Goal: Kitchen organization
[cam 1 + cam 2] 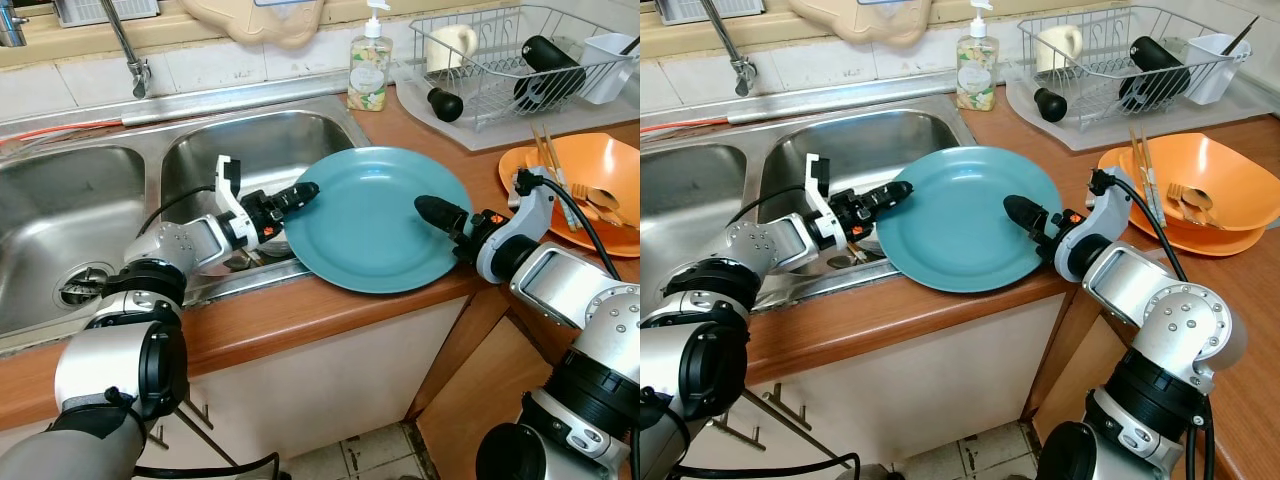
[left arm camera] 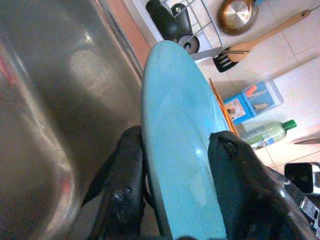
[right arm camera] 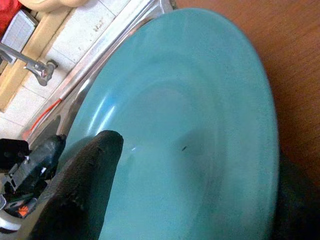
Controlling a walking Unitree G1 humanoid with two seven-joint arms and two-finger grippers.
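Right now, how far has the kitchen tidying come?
Done: cups already stand in the dish rack. In hand: the left gripper grips the teal plate by its rim, the right is open around the opposite rim, over the counter edge beside the sink. Left: placing it; orange bowls wait.

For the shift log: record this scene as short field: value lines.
plate: teal plate, held over the counter edge beside the sink
left gripper: shut on the plate's left rim, one finger on each face
right gripper: open around the plate's right rim
rack: dish rack at the back right, holding a mug and black items
bowl: orange bowl on the right, with chopsticks and cutlery in it
soap: soap bottle behind the plate
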